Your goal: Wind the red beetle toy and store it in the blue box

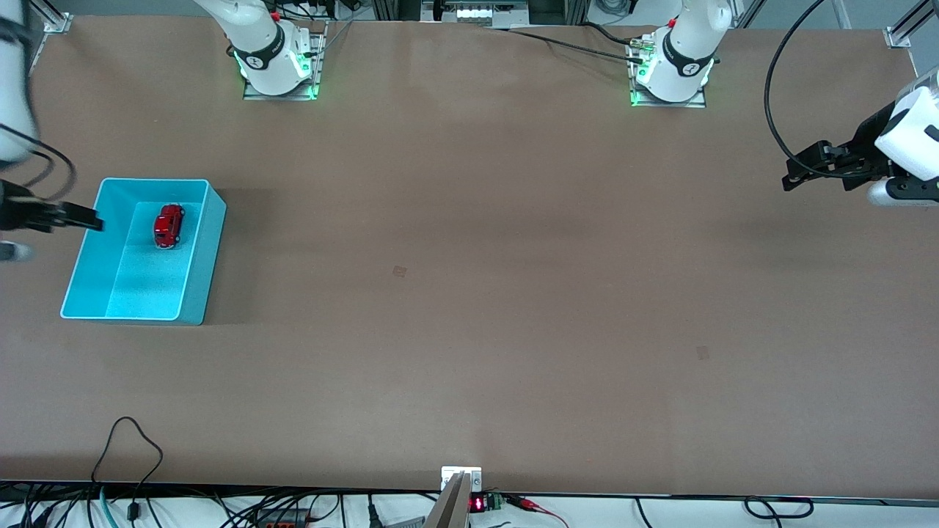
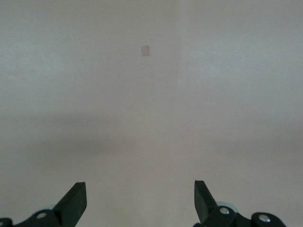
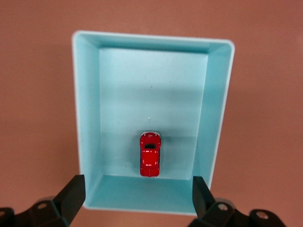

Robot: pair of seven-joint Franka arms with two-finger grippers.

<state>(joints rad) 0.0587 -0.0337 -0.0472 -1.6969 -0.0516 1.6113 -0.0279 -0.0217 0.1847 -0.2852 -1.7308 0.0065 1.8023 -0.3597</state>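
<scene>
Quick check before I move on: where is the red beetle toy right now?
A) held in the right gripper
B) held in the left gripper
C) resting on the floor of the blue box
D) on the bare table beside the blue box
C: the red beetle toy sits on the floor of the blue box, while the right gripper is open and empty above the box, and the left gripper is open over bare table.

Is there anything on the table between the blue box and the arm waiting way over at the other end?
Nothing: in the front view only bare brown table lies between the blue box and the waiting left gripper.
</scene>
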